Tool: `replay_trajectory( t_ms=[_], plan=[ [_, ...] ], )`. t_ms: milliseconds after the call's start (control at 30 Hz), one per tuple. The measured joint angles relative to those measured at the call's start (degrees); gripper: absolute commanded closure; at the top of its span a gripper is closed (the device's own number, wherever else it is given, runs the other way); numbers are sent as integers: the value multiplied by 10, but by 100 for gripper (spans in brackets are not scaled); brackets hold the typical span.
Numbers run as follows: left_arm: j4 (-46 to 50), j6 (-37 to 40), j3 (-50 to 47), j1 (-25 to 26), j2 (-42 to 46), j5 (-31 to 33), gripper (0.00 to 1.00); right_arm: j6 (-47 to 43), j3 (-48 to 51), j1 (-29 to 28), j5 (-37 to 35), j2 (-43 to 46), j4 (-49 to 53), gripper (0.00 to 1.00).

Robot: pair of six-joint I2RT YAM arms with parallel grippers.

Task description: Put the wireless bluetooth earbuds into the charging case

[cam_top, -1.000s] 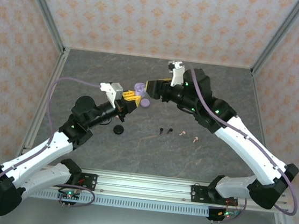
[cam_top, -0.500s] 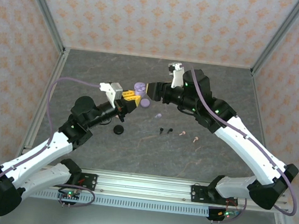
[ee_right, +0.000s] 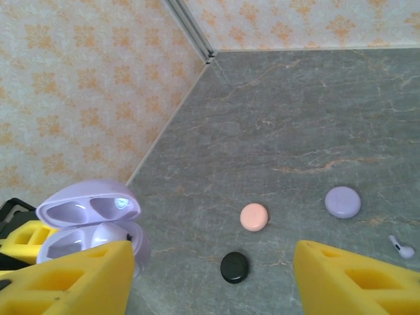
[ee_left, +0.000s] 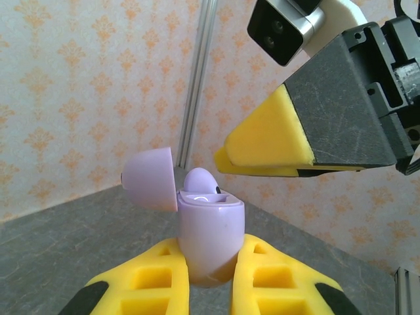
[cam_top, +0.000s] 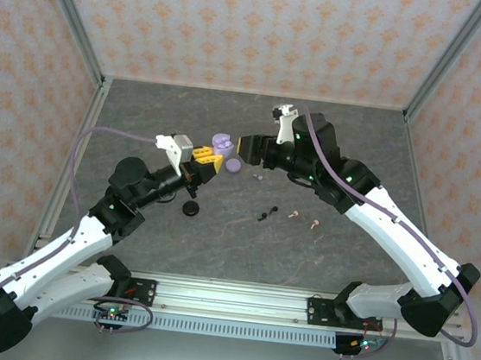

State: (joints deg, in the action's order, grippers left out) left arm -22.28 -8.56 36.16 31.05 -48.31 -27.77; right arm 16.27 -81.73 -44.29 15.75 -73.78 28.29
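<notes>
- Lilac charging case [ee_left: 210,236] stands upright between the two yellow fingers of the left claw [ee_left: 210,266], which pinches its lower half from both sides.
- Its lid [ee_left: 151,177] is swung open to one side, and one lilac earbud [ee_left: 199,180] sits in the case with its rounded top showing above the rim.
- From the right wrist camera the second pocket of the case looks free, though I cannot tell this for sure.
- Right claw [ee_right: 211,262] is spread wide with nothing between its fingers; one yellow fingertip [ee_left: 262,141] hovers just above the case, apart from it.
- Seen from the top camera, a second lilac earbud [cam_top: 258,178] lies on the grey surface [cam_top: 332,138], near the case, on its right and a little toward the arm bases.
- Black earbuds [cam_top: 265,211] and pink earbuds [cam_top: 293,213] lie farther from the case in the same direction, well apart from it.
- A lilac puck [cam_top: 233,165] lies on the surface just beside the case, and a black puck [cam_top: 189,208] lies farther from the case, toward the arm bases.
- A pink puck [ee_right: 254,216] lies on the surface between the lilac puck and the black one, in the right wrist view.
</notes>
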Motion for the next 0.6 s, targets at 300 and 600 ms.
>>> replay_trajectory(
  t_ms=[300, 600],
  plan=[
    [35, 5, -17, 0, 40, 17, 100, 20, 7, 56, -63, -17, 71, 40],
    [64, 11, -37, 0, 76, 34, 100, 46, 44, 81, -94, -191, 88, 46]
  ],
)
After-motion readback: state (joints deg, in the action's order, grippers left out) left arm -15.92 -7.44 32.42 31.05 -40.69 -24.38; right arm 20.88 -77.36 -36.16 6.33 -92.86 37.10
